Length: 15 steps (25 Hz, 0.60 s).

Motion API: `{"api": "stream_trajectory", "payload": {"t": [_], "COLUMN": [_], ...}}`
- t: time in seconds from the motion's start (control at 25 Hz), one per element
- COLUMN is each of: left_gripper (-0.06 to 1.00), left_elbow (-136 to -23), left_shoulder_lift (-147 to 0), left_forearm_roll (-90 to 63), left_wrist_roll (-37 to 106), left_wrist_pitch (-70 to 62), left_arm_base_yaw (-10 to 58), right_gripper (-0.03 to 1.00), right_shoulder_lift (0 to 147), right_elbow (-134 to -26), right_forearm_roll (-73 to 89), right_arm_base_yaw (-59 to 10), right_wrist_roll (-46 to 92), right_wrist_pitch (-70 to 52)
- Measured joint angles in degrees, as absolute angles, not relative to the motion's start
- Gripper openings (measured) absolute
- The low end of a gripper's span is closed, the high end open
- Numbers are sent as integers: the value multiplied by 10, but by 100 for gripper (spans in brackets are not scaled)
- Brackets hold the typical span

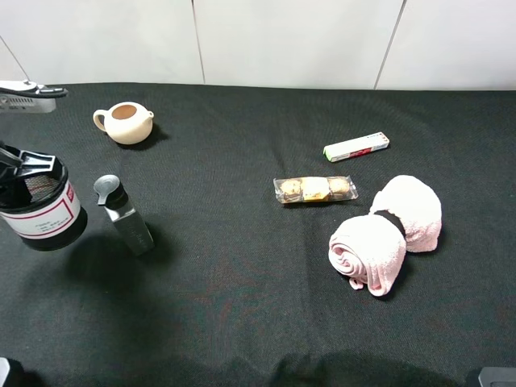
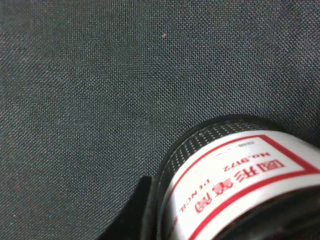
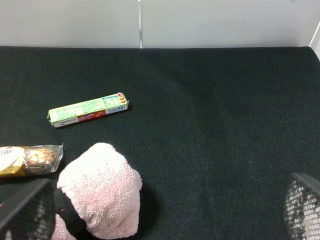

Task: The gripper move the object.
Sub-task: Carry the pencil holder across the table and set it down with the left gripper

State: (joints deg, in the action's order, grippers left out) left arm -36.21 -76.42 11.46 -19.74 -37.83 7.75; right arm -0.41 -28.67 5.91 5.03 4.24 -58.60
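- The pen cup (image 1: 42,211), black mesh with a white label edged in red, is at the far left of the table (image 1: 242,306) in the high view, tipped so its base leans towards the bottle.
- My left end effector (image 1: 26,168) is clenched on the pen cup's rim. The left wrist view shows one dark finger (image 2: 140,210) against the mesh wall.
- I cannot tell whether the cup's base touches the table.
- A dark grey bottle (image 1: 125,216) stands just beside the cup, on its right.
- A cream teapot (image 1: 125,122) sits further back, well apart from both.
- Across the table lie a clear pack of biscuits (image 1: 315,189), a slim green and white packet (image 1: 356,147) and one rolled pink towel with a black band round its middle.
- My right end effector (image 3: 162,212) is released, with its fingers spread wide above the table near the towel.
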Motion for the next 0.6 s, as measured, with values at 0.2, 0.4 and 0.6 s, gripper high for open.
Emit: {"api": "stream_trajectory", "payload": {"t": [0.2,0.4,0.6], "left_gripper": [17,17,17], "left_elbow": [-358,-358,-358], "left_shoulder_lift": [-771,-799,-844], "left_forearm_roll": [114,113,103], "left_wrist_roll": [-201,-201,-203], "left_wrist_pitch": [-365,-347,-323], "left_arm_base_yaw": [66,66,65], "right_gripper": [69,69,69], "right_shoulder_lift": [-4,-4,-4], "right_elbow": [-287,-287,-287], "right_forearm_roll": [59,59,59], "right_arm_base_yaw": [50,50,50], "right_wrist_roll": [42,42,42], "right_wrist_pitch": [-586,-586,-586]}}
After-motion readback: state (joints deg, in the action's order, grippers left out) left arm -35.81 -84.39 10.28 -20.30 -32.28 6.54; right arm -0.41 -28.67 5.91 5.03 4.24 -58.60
